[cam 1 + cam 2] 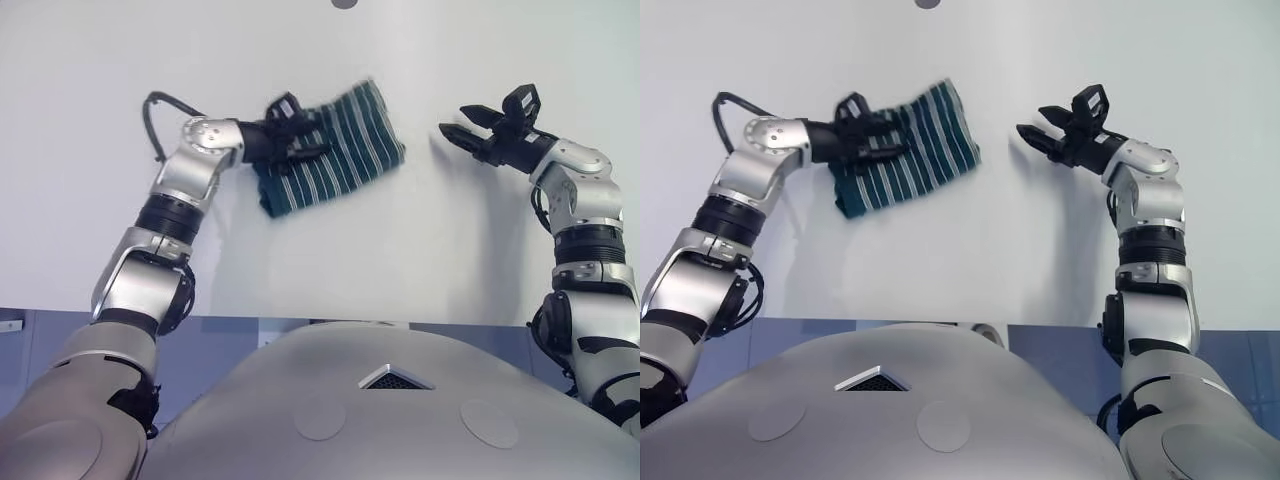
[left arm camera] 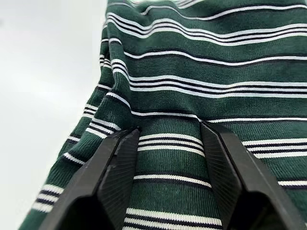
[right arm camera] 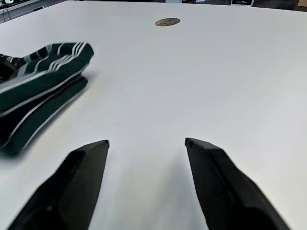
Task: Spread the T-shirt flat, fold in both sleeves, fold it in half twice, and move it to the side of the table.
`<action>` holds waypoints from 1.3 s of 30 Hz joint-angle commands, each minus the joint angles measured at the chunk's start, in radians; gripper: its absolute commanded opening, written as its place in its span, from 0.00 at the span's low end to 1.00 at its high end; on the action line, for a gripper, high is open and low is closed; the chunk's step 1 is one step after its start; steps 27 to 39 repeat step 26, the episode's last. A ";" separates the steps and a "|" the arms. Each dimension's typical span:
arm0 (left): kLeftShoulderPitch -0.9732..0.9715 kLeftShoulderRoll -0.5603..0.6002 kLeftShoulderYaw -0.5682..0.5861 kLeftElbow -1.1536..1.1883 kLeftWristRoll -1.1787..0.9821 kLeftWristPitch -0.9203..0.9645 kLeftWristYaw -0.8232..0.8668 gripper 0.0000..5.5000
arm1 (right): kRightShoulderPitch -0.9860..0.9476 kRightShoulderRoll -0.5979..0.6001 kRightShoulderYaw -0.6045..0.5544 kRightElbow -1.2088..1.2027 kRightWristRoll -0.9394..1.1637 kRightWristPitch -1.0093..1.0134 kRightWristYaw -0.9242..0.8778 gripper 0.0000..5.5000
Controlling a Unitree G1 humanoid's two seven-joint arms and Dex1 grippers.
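The striped T-shirt (image 1: 350, 150) lies folded small at eleven o'clock on the desk (image 1: 400, 260). The left claw (image 1: 310, 135) pinches its nine o'clock edge. The right claw (image 1: 455, 120) hangs spread at its three o'clock. Likely the final step: drag it aside without unfolding.

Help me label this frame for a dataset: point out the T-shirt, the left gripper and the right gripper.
T-shirt (image 1: 350, 145), left eye view, middle of the folded striped cloth.
left gripper (image 2: 168, 134), left wrist view, centre of its tip, over the cloth.
right gripper (image 3: 146, 142), right wrist view, midway between its open fingertips.
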 commanded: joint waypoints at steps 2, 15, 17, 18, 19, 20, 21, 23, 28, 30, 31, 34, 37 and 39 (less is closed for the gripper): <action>0.149 0.165 0.323 0.391 -0.028 -0.031 0.401 0.42 | 0.030 0.032 -0.120 0.037 0.028 -0.040 -0.142 0.54; 0.133 0.013 0.504 -0.345 -0.132 -0.197 0.420 0.42 | -0.135 0.101 -0.326 0.243 0.050 -0.356 -0.471 0.54; 0.154 -0.012 0.462 -0.417 -0.088 -0.157 0.451 0.42 | -0.161 0.100 -0.328 0.277 0.042 -0.388 -0.500 0.54; 0.165 -0.033 0.447 -0.442 -0.071 -0.139 0.471 0.42 | -0.175 0.103 -0.324 0.288 0.034 -0.402 -0.511 0.54; 0.173 -0.049 0.434 -0.457 -0.052 -0.131 0.487 0.42 | -0.185 0.109 -0.320 0.291 0.028 -0.411 -0.518 0.54; 0.179 -0.061 0.423 -0.466 -0.032 -0.129 0.500 0.42 | -0.192 0.115 -0.316 0.289 0.023 -0.417 -0.523 0.54; 0.180 -0.070 0.412 -0.466 -0.007 -0.128 0.513 0.42 | -0.198 0.121 -0.312 0.287 0.019 -0.424 -0.529 0.54; 0.170 -0.090 0.405 -0.461 0.014 -0.125 0.533 0.42 | -0.213 0.132 -0.301 0.288 0.014 -0.433 -0.535 0.54; 0.141 -0.123 0.402 -0.450 0.029 -0.116 0.556 0.42 | -0.236 0.150 -0.280 0.280 0.008 -0.443 -0.542 0.54; 0.141 -0.123 0.402 -0.450 0.029 -0.116 0.556 0.42 | -0.236 0.150 -0.280 0.280 0.008 -0.443 -0.542 0.54; 0.141 -0.123 0.402 -0.450 0.029 -0.116 0.556 0.42 | -0.236 0.150 -0.280 0.280 0.008 -0.443 -0.542 0.54; 0.141 -0.123 0.402 -0.450 0.029 -0.116 0.556 0.42 | -0.236 0.150 -0.280 0.280 0.008 -0.443 -0.542 0.54; 0.141 -0.123 0.402 -0.450 0.029 -0.116 0.556 0.42 | -0.236 0.150 -0.280 0.280 0.008 -0.443 -0.542 0.54; 0.141 -0.123 0.402 -0.450 0.029 -0.116 0.556 0.42 | -0.236 0.150 -0.280 0.280 0.008 -0.443 -0.542 0.54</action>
